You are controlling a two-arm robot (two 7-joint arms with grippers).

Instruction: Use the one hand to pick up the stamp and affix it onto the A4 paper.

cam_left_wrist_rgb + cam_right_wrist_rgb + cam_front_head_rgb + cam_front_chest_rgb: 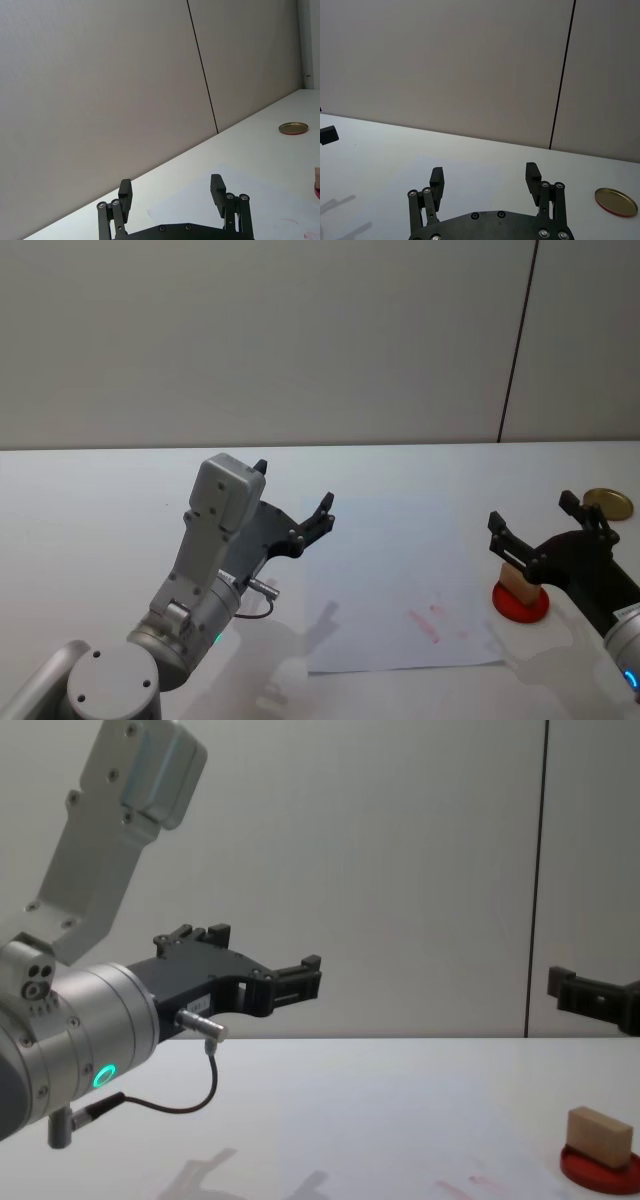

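The stamp (517, 580), a small tan wooden block, stands on a flat round red ink pad (522, 606) at the right of the table; the chest view shows the stamp (600, 1137) from the side. The A4 paper (400, 575) lies flat at mid-table with faint red marks near its right front part. My right gripper (533, 515) hovers open above the stamp, well clear of it, and its spread fingers (532, 175) hold nothing. My left gripper (295, 508) is raised and open over the paper's left edge, also holding nothing (171, 186).
A round brass lid (607, 503) lies flat at the far right of the table, behind the ink pad. The white table (100, 500) runs back to a plain grey wall. The left arm's grey body (215, 540) stands tall at the left front.
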